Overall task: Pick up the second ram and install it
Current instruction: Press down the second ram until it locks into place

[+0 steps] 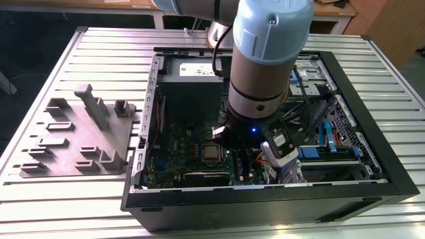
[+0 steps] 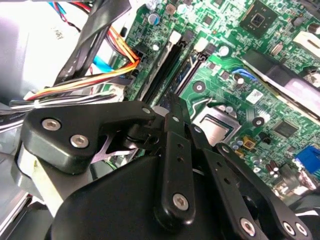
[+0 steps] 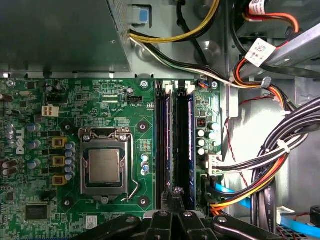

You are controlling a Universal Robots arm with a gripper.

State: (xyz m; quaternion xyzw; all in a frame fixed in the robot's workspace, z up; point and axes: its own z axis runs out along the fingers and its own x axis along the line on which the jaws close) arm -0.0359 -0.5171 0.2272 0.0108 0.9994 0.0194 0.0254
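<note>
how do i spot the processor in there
Look in the open computer case, at the green board inside. The processor is the square silver plate clamped in a metal frame; its neighbours are long black slots.

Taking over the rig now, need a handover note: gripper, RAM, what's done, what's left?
Gripper: low inside the open PC case, over the motherboard's memory slots, fingers together, nothing visibly between them.
Second ram: appears to stand in a black slot beside the fingertips, with another stick in a slot alongside. I can't be sure which of the two it is.
Holder tray: on the table at the exterior view's left, outside the case.
Done: pickup and carry to the slots, by the look of it.
Left: confirm full seating and latches. The pictures don't settle that.
</note>
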